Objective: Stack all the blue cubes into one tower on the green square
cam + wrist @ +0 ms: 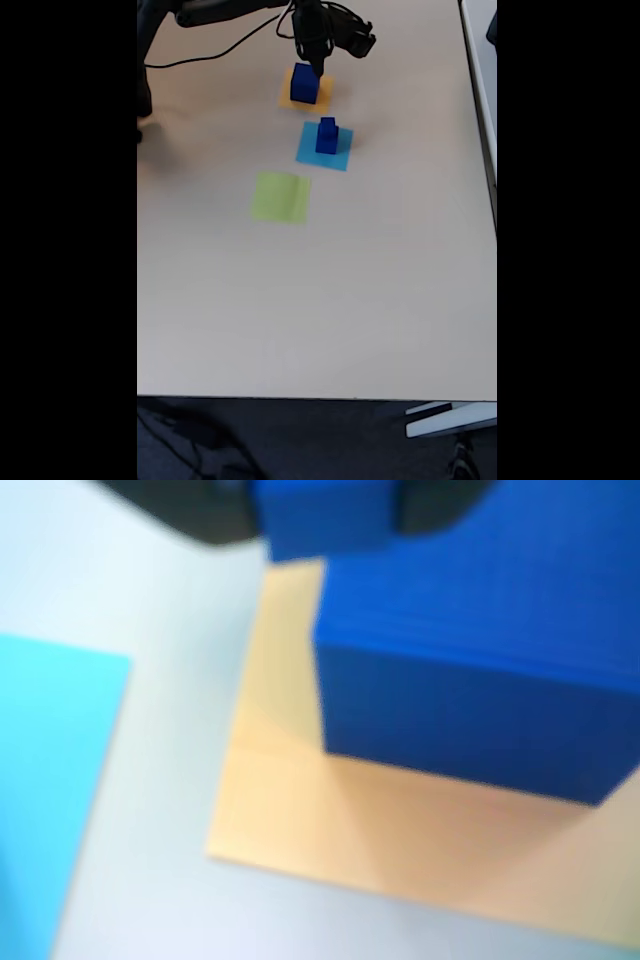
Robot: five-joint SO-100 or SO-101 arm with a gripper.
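Wrist view: claw [325, 520] sits at the top edge, dark jaws on either side of a small blue block [322, 520]. They are pinching it. Just below and right of the claw is the large blue cube [470, 645], sitting on the orange square [300, 820]. The edge of the light-blue square [50, 780] is off to the lower left of the claw, well apart from the orange one.

Fixed view: claw [318, 68] hangs right at the top of the large blue cube [304, 84], which sits on the orange square [322, 95]. Jaw opening is too small to read here. Below the claw in this view, two stacked blue cubes [327, 136] stand on the light-blue square [310, 150], the smaller piece on top. The green square [281, 197] lies further down and slightly left, bare, with nothing on it. The table [350, 300] is otherwise open around it.

Judgement: the step in hand looks like carrying the small block above the large cube, which should go to green first as the base. To move the large cube well:
- centre the jaws over the cube, open wide enough to span it
- descend straight and grip on flat opposite faces, not corners
- lift clear before translating so the orange sheet isn't dragged
- pass wide of the stack on light-blue
- set down square in the middle of green, since the other cubes need a level base
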